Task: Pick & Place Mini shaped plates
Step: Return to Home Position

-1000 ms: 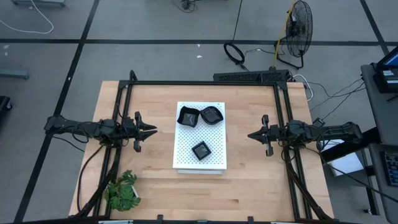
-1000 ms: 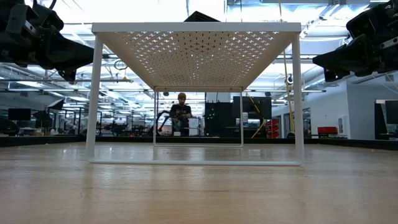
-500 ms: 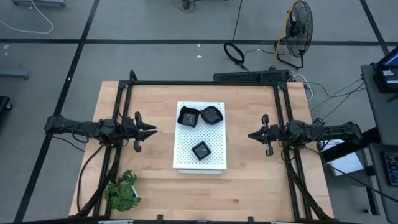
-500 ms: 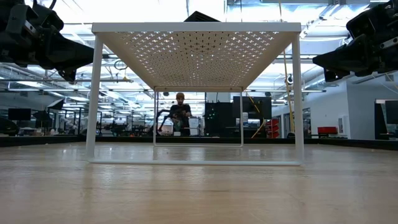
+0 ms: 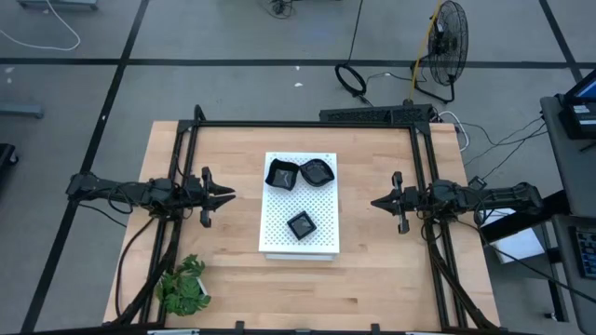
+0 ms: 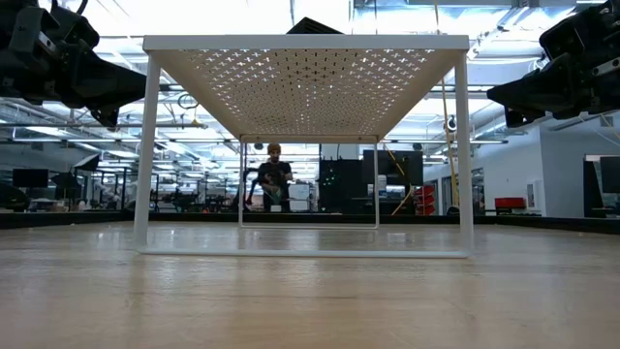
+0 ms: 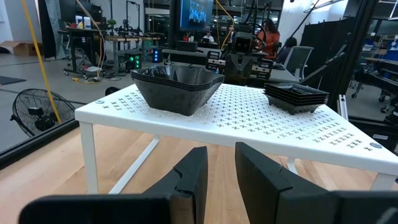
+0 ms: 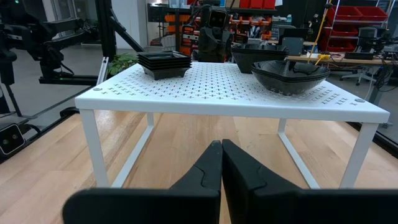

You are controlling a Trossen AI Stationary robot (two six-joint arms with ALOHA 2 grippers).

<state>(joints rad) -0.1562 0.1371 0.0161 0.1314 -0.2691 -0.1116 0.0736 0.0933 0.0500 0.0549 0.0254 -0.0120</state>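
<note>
A white perforated board (image 5: 277, 216) is standing at the middle of the wooden table (image 5: 372, 279) and carrying black mini shaped plates in three spots. A squarish one (image 5: 280, 174) is sitting at the board's far left, a rounded one (image 5: 318, 171) is sitting just beside it on the right, and a small square one (image 5: 301, 225) is lying apart toward the near edge. The left gripper (image 5: 231, 194) is pointing at the board from the left and the right gripper (image 5: 373, 201) from the right, both clear of it. A green plant (image 5: 182, 284) is sitting at the near left corner.

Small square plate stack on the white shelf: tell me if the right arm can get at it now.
Probably yes. The square plate stack stands apart from the other stacks on the shelf, with nothing between it and the right pincer.
</note>
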